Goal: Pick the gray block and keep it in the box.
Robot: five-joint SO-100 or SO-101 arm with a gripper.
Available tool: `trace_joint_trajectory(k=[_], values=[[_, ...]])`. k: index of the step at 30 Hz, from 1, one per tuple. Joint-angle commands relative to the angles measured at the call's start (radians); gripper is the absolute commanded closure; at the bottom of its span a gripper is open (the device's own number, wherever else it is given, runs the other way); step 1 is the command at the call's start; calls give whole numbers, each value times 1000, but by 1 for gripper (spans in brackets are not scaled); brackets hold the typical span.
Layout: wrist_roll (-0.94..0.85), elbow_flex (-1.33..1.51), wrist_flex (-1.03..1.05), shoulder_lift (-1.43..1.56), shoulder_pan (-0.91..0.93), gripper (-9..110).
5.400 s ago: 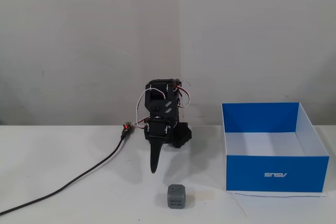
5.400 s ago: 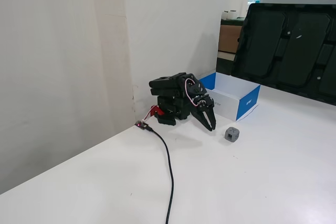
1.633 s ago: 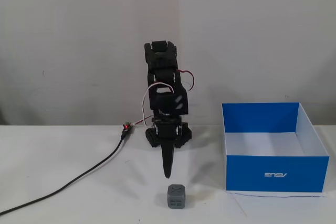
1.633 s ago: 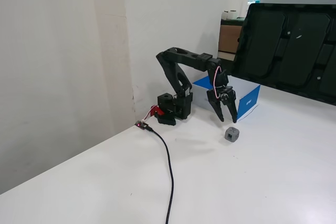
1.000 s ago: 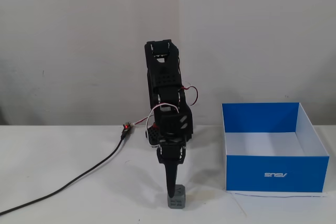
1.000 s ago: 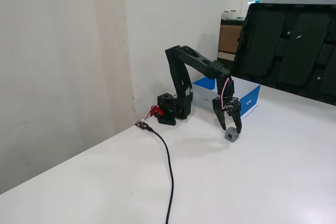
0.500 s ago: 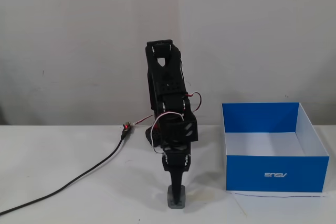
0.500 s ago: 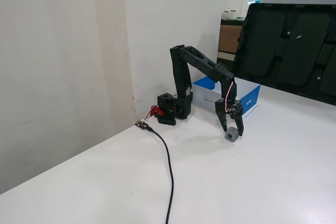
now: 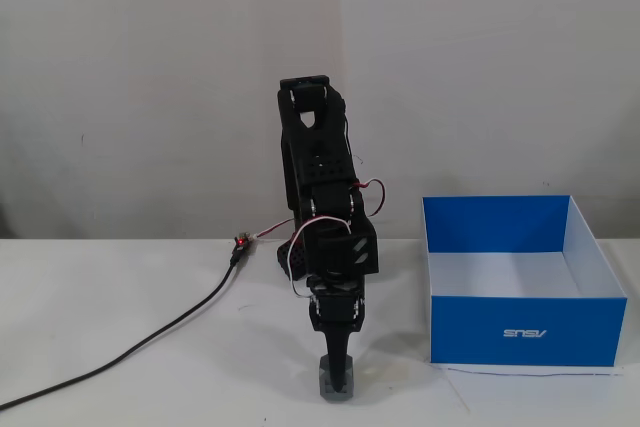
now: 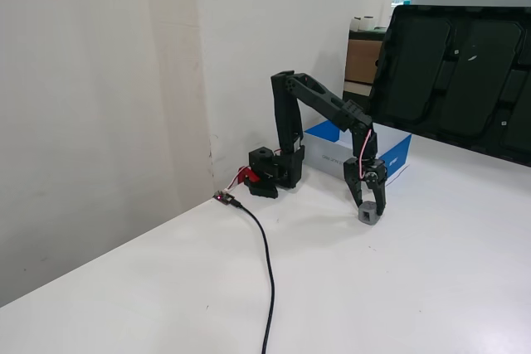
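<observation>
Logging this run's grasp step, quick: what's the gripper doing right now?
Gripper: down at the table, its jaws on either side of the gray block; it looks closed on the block, which seems to rest on the table.

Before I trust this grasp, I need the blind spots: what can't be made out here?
- Grip on the gray block: in one fixed view the gripper covers its top, contact unclear there.
- Block's markings: too small.
- Box: in a fixed view, the arm hides much of it.

gray block (image 9: pixel 336 379) on table (image 9: pixel 120 307), left of box (image 9: pixel 520 331)
</observation>
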Motion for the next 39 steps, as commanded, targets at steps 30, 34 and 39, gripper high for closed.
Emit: trace_joint_trajectory(k=[30, 34, 39], values=[[-35, -442, 439, 472, -626, 96], [-35, -388, 417, 514, -738, 96], [-35, -327, 387, 518, -856, 96]])
